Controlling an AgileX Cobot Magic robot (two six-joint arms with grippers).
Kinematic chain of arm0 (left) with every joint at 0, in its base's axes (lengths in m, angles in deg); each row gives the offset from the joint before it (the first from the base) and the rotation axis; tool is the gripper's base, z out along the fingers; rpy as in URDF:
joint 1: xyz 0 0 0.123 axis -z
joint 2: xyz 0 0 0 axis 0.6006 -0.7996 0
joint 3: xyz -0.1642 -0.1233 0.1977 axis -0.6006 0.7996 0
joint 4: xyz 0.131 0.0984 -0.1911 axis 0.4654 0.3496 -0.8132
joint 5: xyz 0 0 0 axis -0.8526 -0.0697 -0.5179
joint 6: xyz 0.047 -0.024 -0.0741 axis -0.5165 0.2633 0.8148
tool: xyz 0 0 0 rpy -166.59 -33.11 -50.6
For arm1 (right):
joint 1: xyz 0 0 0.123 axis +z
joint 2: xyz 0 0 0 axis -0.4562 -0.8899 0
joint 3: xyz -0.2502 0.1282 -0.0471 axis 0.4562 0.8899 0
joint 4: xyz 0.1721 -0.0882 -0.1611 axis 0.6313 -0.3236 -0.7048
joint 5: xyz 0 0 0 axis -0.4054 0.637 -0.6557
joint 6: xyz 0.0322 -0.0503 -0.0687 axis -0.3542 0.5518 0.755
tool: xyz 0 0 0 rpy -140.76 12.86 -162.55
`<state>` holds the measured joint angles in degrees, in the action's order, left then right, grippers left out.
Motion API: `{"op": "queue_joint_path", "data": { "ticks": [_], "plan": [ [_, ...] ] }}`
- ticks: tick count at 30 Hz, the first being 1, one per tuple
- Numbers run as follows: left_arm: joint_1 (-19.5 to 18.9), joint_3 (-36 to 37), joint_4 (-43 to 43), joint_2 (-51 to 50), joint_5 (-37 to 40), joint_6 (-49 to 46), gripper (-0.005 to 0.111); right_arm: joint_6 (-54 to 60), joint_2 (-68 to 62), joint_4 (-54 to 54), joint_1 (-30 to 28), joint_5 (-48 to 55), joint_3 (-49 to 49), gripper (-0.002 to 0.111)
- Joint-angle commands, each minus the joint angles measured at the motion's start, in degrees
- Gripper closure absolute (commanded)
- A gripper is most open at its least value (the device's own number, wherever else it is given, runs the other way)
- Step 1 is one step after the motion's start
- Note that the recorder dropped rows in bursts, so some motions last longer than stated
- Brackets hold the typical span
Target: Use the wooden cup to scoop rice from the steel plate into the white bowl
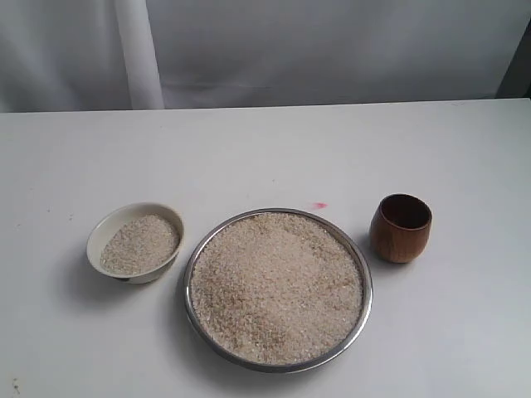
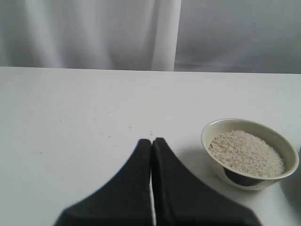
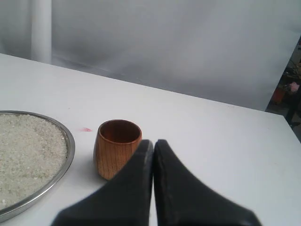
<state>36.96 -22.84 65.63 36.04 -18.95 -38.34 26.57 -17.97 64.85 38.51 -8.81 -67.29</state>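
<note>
The steel plate (image 1: 197,259) lies at the front middle of the table, filled with a heap of rice (image 1: 278,286). To its left stands the white bowl (image 1: 106,230), partly filled with rice (image 1: 141,245). The wooden cup (image 1: 401,228) stands upright and empty to the plate's right. Neither gripper shows in the exterior view. My left gripper (image 2: 151,141) is shut and empty, with the white bowl (image 2: 216,165) apart beside it. My right gripper (image 3: 154,142) is shut and empty, beside the wooden cup (image 3: 110,153); whether it touches the cup is unclear. The plate's rim (image 3: 69,151) lies to the left of the cup.
A small pink mark (image 1: 319,205) sits on the white table (image 1: 265,149) just behind the plate. A pale curtain (image 1: 332,50) hangs behind the table's far edge. A few loose grains (image 2: 151,133) lie on the table ahead of my left gripper.
</note>
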Motion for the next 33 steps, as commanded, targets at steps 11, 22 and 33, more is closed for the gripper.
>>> {"op": "queue_joint_path", "data": {
  "ticks": [11,22,33],
  "plan": [
    [0.21,-0.43,-0.26,0.09,-0.57,0.14,0.107,-0.09,0.38,0.37,-0.15,0.13,0.17,0.108],
    [0.21,-0.43,-0.26,0.09,-0.57,0.14,0.107,0.36,0.38,0.37,-0.15,-32.65,0.17,0.108],
    [0.21,-0.43,-0.26,0.09,-0.57,0.14,0.107,-0.25,-2.15,4.83,-0.15,-33.38,-0.94,0.108]
  ]
}}
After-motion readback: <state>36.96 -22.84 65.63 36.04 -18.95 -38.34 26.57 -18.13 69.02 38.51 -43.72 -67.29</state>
